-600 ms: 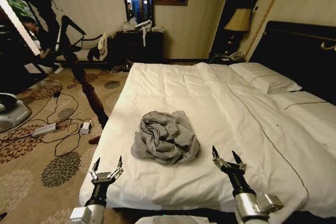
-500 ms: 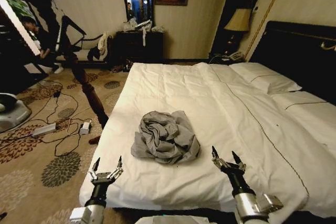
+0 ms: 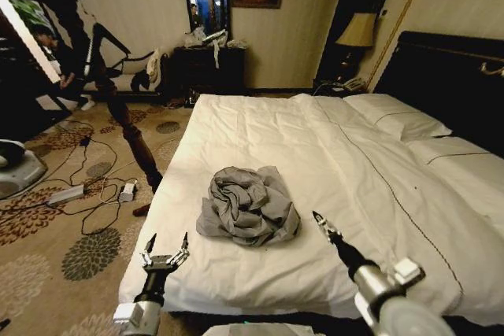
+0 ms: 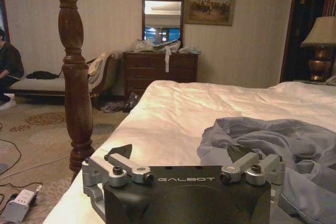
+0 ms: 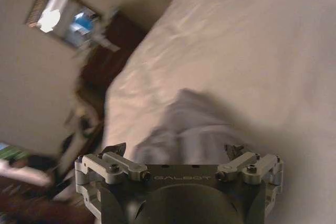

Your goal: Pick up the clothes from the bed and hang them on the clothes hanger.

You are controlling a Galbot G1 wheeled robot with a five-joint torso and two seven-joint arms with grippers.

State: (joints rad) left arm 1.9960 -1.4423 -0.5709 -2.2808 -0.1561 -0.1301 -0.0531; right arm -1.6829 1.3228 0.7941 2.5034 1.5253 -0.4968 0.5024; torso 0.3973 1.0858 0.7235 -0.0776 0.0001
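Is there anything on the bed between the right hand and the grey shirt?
Nothing visible. The right hand, open, hovers over bare white duvet just beside the crumpled grey shirt, with no object between them.

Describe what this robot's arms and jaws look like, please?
Each arm ends in a silver-grey cylindrical wrist and a slim black neck. The left gripper and right gripper have two thin, dark, pointed jaws on silver metal linkages with black bolts. Their black bodies carry "GALBOT" in pale letters.
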